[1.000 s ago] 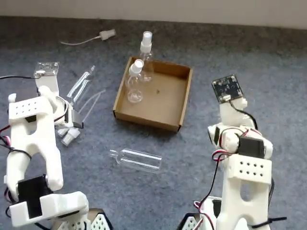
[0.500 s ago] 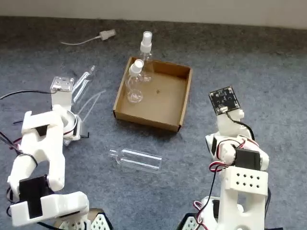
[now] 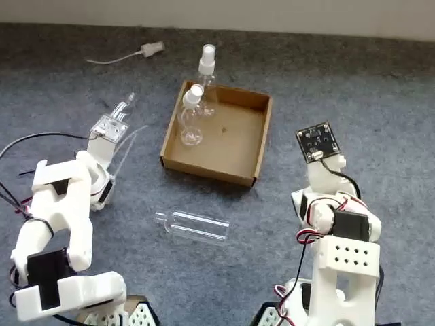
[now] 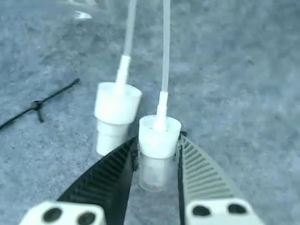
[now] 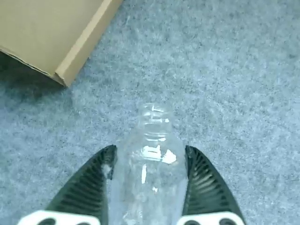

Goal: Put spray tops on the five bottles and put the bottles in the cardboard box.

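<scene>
The left gripper [image 4: 157, 139] is being kept only a little open. A white spray top [image 4: 159, 131] is being squeezed between its two fingers, with the thin tube pointing away from the gripper. A second spray top [image 4: 115, 110] is lying on the carpet just beside the held one, close to one finger.

The right gripper [image 5: 149, 153] is being held a little less open. A clear bottle [image 5: 150, 173] is being gripped between its fingers, with the open neck sticking out past the fingertips. A corner of the cardboard box [image 5: 75, 51] is lying ahead of this gripper, apart from the bottle.

In the high view, a capped bottle [image 3: 190, 115] is standing inside the box. Another bare bottle [image 3: 194, 226] is lying on its side between the two arms
</scene>
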Tool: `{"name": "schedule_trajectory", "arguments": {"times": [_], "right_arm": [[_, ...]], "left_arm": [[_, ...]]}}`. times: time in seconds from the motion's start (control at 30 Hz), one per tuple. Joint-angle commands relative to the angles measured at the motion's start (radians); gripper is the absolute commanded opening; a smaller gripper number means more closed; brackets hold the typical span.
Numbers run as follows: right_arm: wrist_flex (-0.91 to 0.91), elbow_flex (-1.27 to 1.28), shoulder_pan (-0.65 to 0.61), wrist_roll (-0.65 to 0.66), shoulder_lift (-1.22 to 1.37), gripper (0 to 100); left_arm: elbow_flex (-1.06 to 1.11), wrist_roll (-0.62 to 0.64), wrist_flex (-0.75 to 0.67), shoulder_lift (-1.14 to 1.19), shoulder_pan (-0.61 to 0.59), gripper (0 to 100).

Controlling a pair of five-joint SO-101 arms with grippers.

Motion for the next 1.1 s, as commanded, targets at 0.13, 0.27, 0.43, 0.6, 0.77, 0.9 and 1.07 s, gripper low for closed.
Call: {"name": "schedule_trajectory", "arguments": {"times": [0.13,0.27,0.43,0.6,0.77,0.9,1.07], "right_arm": [[-0.016,-0.004,-0.005,-0.008,-0.019,2.6],[-0.016,-0.004,-0.005,-0.008,-0.019,2.6],[-0.015,-0.002,-0.004,-0.008,-0.019,2.6],[-0.015,-0.002,-0.004,-0.008,-0.019,2.6],[-0.016,-0.002,-0.002,-0.006,-0.019,2.6],[-0.016,-0.002,-0.005,-0.008,-0.019,2.6],[-0.016,-0.002,-0.005,-0.003,-0.019,2.6]], "left_arm": [[-0.139,0.275,0.351,-0.016,0.027,4],[-0.197,0.586,0.336,-0.012,0.027,3],[-0.248,0.902,0.336,-0.007,0.096,3],[-0.257,1.114,0.321,-0.005,0.216,5],[-0.251,1.114,0.322,-0.005,0.246,24],[-0.251,1.112,0.328,-0.005,0.254,31],[-0.252,0.898,0.328,-0.016,0.225,30]]}}
